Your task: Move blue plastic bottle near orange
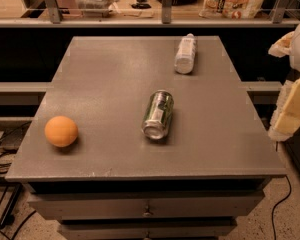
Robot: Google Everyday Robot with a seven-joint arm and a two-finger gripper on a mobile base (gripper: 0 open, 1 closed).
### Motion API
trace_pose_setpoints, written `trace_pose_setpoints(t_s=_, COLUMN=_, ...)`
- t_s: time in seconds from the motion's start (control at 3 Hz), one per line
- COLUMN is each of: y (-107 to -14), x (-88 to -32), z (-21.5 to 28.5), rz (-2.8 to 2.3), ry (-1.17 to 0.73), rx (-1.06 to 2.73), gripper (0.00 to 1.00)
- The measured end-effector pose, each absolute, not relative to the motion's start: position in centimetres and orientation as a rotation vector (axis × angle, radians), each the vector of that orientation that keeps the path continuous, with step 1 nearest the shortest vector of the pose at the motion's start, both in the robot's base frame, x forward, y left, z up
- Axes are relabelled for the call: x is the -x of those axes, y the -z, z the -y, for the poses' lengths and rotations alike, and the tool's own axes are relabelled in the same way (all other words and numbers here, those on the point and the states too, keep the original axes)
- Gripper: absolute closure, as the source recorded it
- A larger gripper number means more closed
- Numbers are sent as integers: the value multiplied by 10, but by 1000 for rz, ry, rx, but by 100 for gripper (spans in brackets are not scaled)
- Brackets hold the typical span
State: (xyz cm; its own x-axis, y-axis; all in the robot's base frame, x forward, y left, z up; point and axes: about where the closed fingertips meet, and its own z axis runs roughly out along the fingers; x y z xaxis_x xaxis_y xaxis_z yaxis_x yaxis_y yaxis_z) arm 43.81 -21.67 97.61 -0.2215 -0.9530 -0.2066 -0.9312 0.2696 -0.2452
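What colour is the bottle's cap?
White, in the camera view; the blue plastic bottle lies far back on the table, the gripper beyond its right edge.

Gripper [292, 109] (cream-coloured) at right edge

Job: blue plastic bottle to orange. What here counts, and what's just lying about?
Job:
- blue plastic bottle, lying far back on the table
- orange, near left
- gripper, beyond the table's right edge

Lying about:
- green-and-silver can, on its side mid-table
- packages on the back shelf
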Motion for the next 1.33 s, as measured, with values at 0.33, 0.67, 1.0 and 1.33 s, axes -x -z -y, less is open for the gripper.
trace_pose_setpoints(t_s=0.33, y=-976, x=-438, z=217, rz=-2232, ry=98, rx=1725, gripper=0)
trace_pose_setpoints(t_s=0.67, y=-977, x=-439, z=217, rz=-2229, ry=89, rx=1714, gripper=0)
trace_pose_setpoints(t_s=1.0, y=-980, x=-444, z=216, rz=-2200, ry=-15, rx=1569, gripper=0)
trace_pose_setpoints(t_s=1.33, y=-979, x=-456, z=207, rz=-2158, ry=-74, rx=1398, gripper=0)
